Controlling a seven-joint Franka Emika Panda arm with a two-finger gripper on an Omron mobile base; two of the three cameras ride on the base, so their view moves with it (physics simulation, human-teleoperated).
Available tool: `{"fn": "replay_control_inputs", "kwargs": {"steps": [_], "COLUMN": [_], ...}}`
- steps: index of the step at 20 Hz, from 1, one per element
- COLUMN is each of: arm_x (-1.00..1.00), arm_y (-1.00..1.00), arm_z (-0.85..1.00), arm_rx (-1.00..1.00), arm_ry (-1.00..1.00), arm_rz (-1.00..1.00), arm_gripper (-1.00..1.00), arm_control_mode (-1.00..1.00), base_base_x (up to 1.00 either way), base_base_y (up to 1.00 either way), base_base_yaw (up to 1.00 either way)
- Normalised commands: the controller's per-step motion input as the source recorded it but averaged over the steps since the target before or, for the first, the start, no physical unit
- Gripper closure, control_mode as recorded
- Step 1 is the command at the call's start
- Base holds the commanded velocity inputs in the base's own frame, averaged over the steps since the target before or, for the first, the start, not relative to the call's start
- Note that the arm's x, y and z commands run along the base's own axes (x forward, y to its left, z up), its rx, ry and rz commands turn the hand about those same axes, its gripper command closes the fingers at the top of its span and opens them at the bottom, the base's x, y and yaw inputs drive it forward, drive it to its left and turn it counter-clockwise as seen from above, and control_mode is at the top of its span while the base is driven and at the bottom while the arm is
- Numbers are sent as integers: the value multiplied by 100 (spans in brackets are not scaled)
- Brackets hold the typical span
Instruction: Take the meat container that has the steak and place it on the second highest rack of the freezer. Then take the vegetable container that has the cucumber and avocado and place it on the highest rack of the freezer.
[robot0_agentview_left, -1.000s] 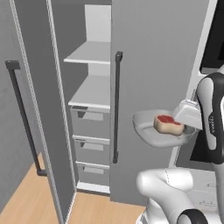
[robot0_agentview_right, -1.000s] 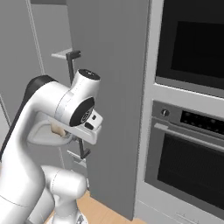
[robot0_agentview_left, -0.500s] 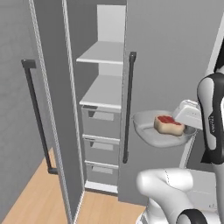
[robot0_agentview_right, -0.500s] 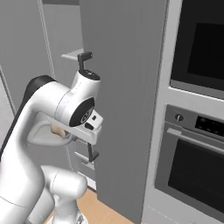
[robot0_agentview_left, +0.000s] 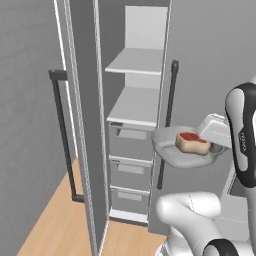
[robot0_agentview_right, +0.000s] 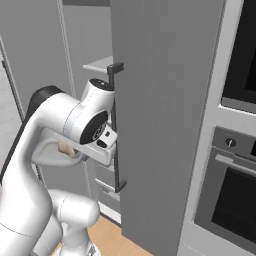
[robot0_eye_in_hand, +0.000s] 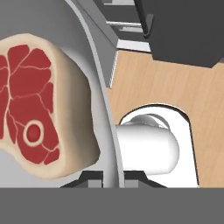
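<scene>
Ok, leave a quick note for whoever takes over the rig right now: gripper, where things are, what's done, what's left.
Gripper: shut on the rim of the meat container, which is held level in the air with the steak lying in it.
Freezer: door open, both shelf boards bare, three drawers closed. The dish hangs to the right of the opening, near the lower shelf's height.
Done: meat container picked up and brought to the freezer.
Left: set it on the second highest rack, then fetch the vegetable container and put it on the highest rack.
</scene>
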Motion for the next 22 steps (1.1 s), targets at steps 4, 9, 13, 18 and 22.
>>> {"fn": "replay_control_inputs", "kwargs": {"steps": [4, 9, 13, 18, 22], "arm_x": [0, 0, 0, 0, 0], "arm_y": [0, 0, 0, 0, 0], "arm_z": [0, 0, 0, 0, 0], "arm_rx": [0, 0, 0, 0, 0], "arm_ry": [0, 0, 0, 0, 0], "arm_rz": [0, 0, 0, 0, 0], "arm_gripper": [100, 100, 100, 100, 100], "arm_control_mode": [100, 100, 100, 100, 100], "base_base_x": [25, 41, 37, 39, 37], "base_base_y": [31, 35, 19, 0, 8], "base_base_yaw": [-13, -20, -15, -21, -23]}}
